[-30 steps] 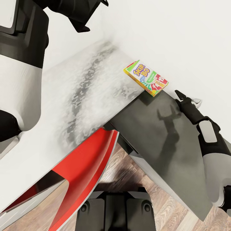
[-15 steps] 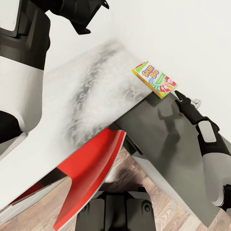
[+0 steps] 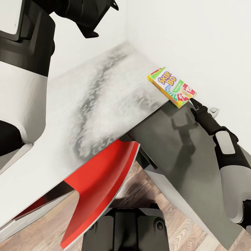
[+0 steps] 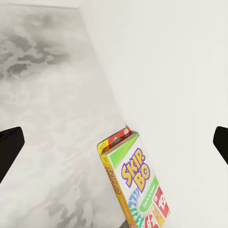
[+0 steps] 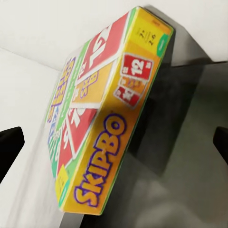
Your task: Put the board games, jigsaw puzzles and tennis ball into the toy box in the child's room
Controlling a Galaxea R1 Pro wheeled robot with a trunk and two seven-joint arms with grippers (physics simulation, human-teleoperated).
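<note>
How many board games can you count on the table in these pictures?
1: the Skip-Bo board game lies on the table by the wall, just ahead of the right gripper. Others may be out of view.

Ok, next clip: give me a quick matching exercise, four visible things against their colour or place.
Things:
1. game box
2. right gripper
3. chair seat
4. floor

Descriptions:
A. wood planks
B. red, partly under the table
C. lies by the wall where the table's light and dark wings meet
D. open, at the box's near corner

Pairs: 1-C, 2-D, 3-B, 4-A
</note>
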